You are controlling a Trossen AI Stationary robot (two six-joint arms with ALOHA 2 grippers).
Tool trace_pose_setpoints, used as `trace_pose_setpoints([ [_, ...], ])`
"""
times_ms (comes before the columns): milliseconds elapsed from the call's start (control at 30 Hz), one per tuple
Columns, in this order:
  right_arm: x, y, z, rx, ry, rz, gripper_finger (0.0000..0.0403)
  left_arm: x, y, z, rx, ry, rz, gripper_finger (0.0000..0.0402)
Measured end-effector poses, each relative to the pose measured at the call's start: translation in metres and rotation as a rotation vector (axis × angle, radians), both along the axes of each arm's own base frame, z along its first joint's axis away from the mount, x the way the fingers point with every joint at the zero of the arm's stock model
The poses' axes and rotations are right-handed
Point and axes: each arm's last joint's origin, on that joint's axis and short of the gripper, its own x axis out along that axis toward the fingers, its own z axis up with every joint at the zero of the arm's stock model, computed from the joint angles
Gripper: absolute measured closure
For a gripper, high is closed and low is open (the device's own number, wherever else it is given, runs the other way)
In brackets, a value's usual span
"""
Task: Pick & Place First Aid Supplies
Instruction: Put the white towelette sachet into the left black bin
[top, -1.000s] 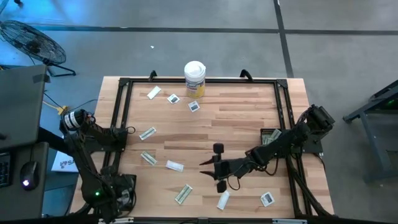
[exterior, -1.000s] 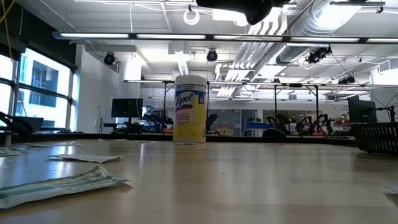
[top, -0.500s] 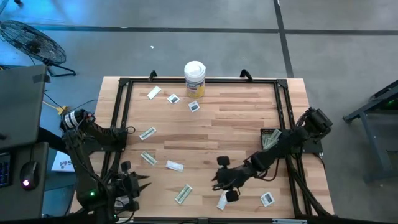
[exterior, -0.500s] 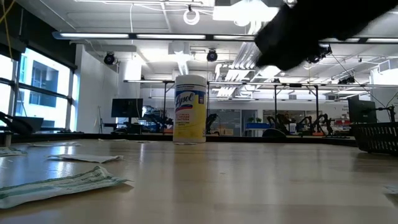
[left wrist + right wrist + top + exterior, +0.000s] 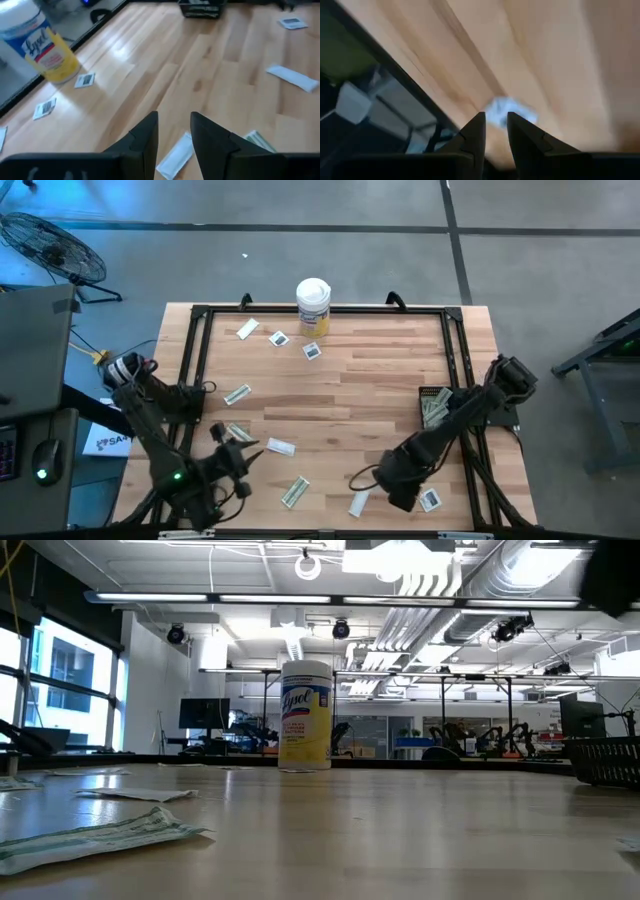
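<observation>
1. The table [image 5: 350,380] is pale wood planks inside a black frame; it stands on a grey concrete floor, with a floor fan [image 5: 45,245] off its far left corner.
2. The low view looks across the boards into a large workshop with ceiling ducts, strip lights, windows on the left and monitors behind.
3. The first aid supplies lie scattered: square sachets [image 5: 279,338] and an oblong packet near the canister [image 5: 313,305] at the far edge, pale-green wrappers [image 5: 237,394] on the left side, a white wrapper [image 5: 281,447] and a green one [image 5: 295,492] toward the near edge, a white packet [image 5: 359,502] and a square sachet [image 5: 430,500] at the near right.
4. A black basket [image 5: 433,404] by the right rail holds some packets.
5. Since a second ago, the right gripper [image 5: 398,492] has swung from mid-table to the near right edge, beside the square sachet; its jaws stand slightly apart, holding nothing.
6. The left gripper [image 5: 243,455] has come out from the near left corner over the table, near the white wrapper; its jaws stand a little apart, empty.
7. No packet has shifted.
8. The canister's yellow label reads "Lysol". The sachets carry dark marks too small to read.
</observation>
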Motion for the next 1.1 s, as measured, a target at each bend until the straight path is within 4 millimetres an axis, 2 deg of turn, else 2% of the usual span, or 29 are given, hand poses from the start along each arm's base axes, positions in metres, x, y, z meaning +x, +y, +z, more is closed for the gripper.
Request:
trace_pose_setpoints([
  [133, -0.020, 0.013, -0.020, 0.073, 0.159, -0.089, 0.0330, 0.013, 0.010, -0.001, -0.028, 0.023, 0.055, 0.0291],
  [300, -0.037, 0.027, -0.040, 0.104, 0.173, -0.147, 0.0330, 0.023, 0.018, -0.005, -0.023, 0.050, 0.086, 0.0291],
  [467, -0.043, 0.026, -0.055, 0.105, 0.137, -0.185, 0.0330, 0.025, 0.024, -0.011, -0.008, 0.063, 0.106, 0.0291],
  [700, -0.031, 0.017, -0.057, 0.040, -0.021, -0.210, 0.0330, 0.025, 0.025, -0.013, 0.027, 0.030, 0.111, 0.0291],
  [833, -0.023, 0.014, -0.056, 0.067, -0.052, -0.231, 0.0330, 0.026, 0.025, -0.013, 0.024, 0.031, 0.110, 0.0291],
  [967, -0.023, 0.016, -0.052, 0.101, 0.008, -0.238, 0.0330, 0.026, 0.025, -0.013, 0.012, 0.038, 0.109, 0.0291],
  [1100, -0.032, 0.025, -0.051, 0.150, 0.126, -0.238, 0.0330, 0.026, 0.024, -0.013, 0.004, 0.042, 0.108, 0.0291],
])
